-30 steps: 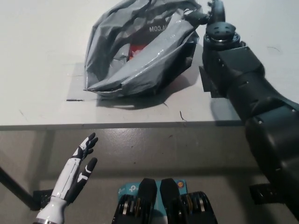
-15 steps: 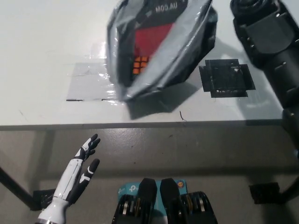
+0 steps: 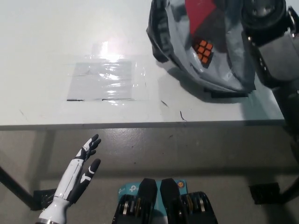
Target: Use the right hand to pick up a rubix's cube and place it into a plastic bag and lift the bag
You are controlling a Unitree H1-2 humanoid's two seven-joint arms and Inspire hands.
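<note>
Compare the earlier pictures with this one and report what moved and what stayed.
The grey plastic bag has swung from over the clear taped patch to the table's right, toward the top right corner of the picture, carried by the black right arm. The orange-faced Rubik's cube now shows through it. The black taped square is covered. The white left hand stays open below the white table edge.
</note>
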